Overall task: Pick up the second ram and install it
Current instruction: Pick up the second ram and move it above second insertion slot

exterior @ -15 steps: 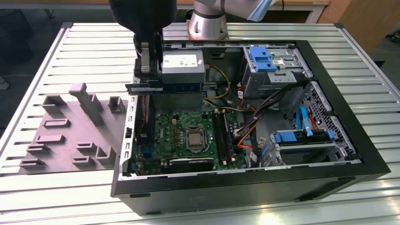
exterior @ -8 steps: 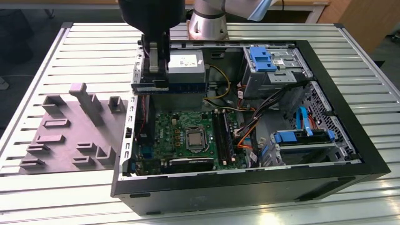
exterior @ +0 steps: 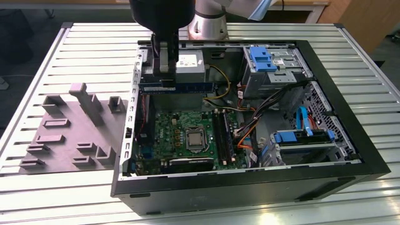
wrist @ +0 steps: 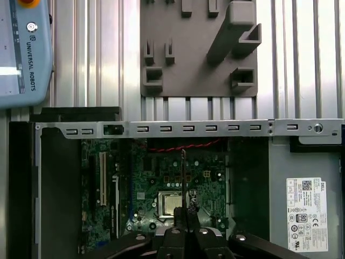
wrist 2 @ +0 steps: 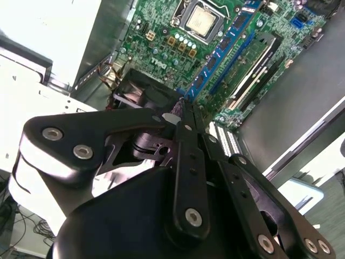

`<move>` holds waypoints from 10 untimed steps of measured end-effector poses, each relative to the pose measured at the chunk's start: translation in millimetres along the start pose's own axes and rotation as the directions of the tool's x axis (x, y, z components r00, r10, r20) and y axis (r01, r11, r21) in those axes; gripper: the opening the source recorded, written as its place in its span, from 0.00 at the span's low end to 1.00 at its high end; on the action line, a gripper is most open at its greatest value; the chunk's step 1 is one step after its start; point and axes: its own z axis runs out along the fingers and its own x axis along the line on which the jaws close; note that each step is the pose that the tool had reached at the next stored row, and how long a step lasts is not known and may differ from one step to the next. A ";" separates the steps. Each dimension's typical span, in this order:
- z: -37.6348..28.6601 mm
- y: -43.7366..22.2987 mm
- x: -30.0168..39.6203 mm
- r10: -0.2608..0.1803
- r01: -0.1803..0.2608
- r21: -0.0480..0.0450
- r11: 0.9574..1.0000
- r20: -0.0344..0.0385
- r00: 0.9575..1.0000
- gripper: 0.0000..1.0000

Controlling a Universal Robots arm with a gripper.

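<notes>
Fingers (exterior: 164,65) pinch the second ram (exterior: 187,87), a thin strip gripped between them and held level over the open computer case (exterior: 250,192). The carrying step appears to be in hand. The green board (wrist: 161,178) lies below the fingers. Seating the strip would, I judge, call for lining its edge up with a free slot (wrist 2: 215,56).

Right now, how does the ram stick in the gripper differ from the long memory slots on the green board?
The second ram hangs in the air, clamped in the gripper near the power supply; the memory slots sit fixed on the green board beside the processor. In the exterior view the second ram lies across from left to right, while the memory slots run crosswise to it. Both are long and narrow.
</notes>
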 end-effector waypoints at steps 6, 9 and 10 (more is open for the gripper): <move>0.0 -5.3 -0.2 0.000 0.000 0.000 1.000 0.000 1.000 0.12; 0.1 -7.3 -0.2 0.000 0.000 0.000 1.000 0.000 1.000 0.12; 0.2 -7.9 -0.2 0.000 0.000 0.000 1.000 0.000 1.000 0.12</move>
